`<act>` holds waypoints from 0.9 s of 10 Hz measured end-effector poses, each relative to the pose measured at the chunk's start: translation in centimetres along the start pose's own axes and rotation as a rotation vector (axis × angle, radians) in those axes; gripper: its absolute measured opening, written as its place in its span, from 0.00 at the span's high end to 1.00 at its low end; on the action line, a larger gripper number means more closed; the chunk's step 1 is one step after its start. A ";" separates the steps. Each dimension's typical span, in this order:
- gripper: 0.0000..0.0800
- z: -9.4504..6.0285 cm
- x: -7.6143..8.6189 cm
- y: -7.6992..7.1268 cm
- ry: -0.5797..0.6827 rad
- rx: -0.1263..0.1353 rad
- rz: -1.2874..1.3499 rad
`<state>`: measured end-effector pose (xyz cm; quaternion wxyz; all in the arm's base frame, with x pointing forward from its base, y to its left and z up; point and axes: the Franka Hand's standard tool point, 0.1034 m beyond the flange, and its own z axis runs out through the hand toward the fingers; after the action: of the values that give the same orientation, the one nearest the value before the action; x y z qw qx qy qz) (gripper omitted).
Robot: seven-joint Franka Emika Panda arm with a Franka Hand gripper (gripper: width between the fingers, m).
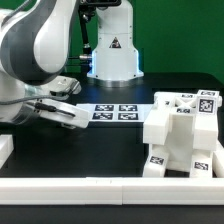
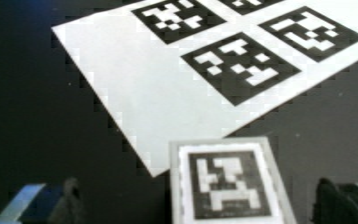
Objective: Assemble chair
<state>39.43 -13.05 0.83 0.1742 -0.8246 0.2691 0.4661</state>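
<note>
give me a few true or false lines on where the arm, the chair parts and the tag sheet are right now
1. The blocky white chair stands at the exterior view's right. True.
2. The gripper has a chair part between its jaws. True: one shows between the open jaws.
3. The marker board lies flat on the black table. True.
4. The marker board is stacked on top of the chair. False: it lies on the table beside it.
5. In the wrist view a small tagged white part lies next to the marker board. True.
</note>
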 end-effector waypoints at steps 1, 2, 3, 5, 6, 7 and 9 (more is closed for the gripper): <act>0.22 0.0 0.0 0.0 0.000 0.000 0.001; 0.47 0.0 0.0 0.1 0.000 0.001 0.001; 0.47 0.0 0.0 0.1 0.000 0.001 0.001; 0.65 0.0 0.0 0.1 0.000 0.001 0.002; 0.65 -0.1 0.0 0.1 0.001 0.000 0.001; 0.65 -1.1 -0.7 -0.5 0.017 -0.009 -0.013; 0.65 -4.5 -3.4 -2.9 0.090 -0.011 -0.062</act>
<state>42.82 -12.19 6.10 0.1719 -0.8537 0.2485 0.4242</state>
